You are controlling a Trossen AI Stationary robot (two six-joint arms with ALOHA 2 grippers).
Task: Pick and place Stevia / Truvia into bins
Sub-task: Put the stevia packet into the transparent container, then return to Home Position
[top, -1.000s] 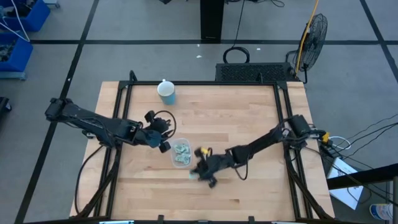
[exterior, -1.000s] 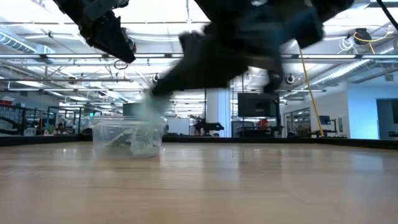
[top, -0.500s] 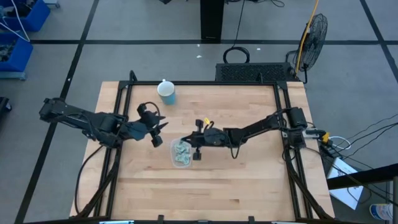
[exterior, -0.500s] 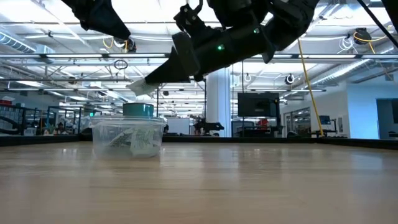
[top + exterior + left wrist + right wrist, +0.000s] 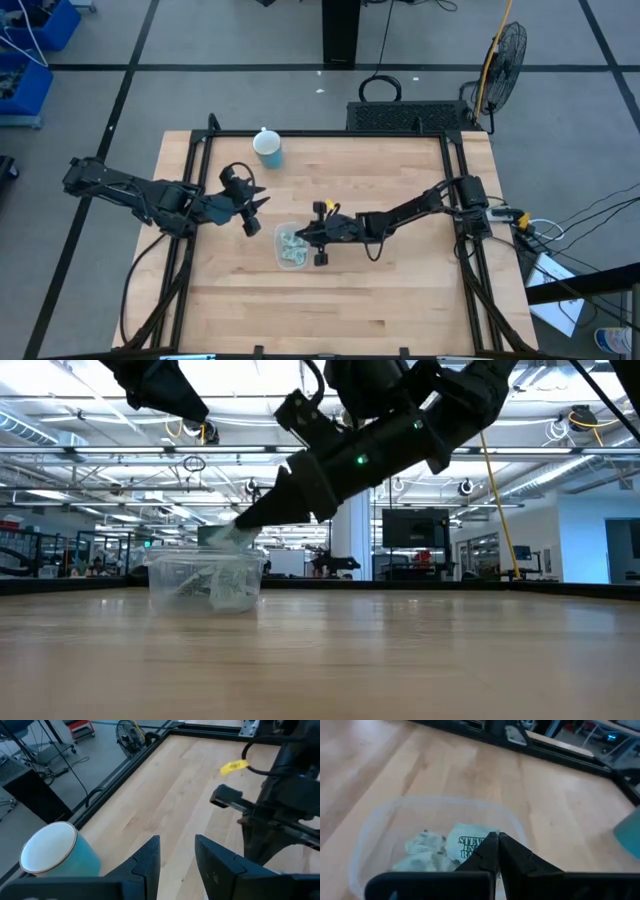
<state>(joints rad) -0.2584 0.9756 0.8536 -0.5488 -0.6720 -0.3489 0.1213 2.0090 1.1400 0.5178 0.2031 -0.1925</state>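
The clear plastic bin point(image 5: 291, 247) stands on the table with several pale green and white Stevia sachets point(image 5: 422, 852) lying in it. My right gripper point(image 5: 302, 238) hangs over the bin's right rim, shut on one more sachet point(image 5: 467, 845), whose free end dips into the bin's mouth point(image 5: 236, 538). My left gripper point(image 5: 247, 206) hovers open to the left of the bin and touches nothing; its fingers point(image 5: 150, 860) show with a gap between them. My right gripper pinches one Stevia sachet by its edge point(image 5: 482, 851) between the two fingertips. The fingers slant down from the table's right side. The sachet sticks out ahead of the fingertips, lifted, at the height of the bin's rim point(image 5: 205, 558).
A light blue cup point(image 5: 268, 148) with a white inside stands near the table's far edge, behind the left gripper, and shows again as the cup point(image 5: 57, 852) in the left wrist view. Bare wood lies on the near and right sides of the bin.
My right gripper has moved from above the table just near of the bin, carrying the sachet, swung toward the far side, then moved left and down to the bin's mouth. My left gripper has drawn back from the bin toward the left and far side, then kept still.
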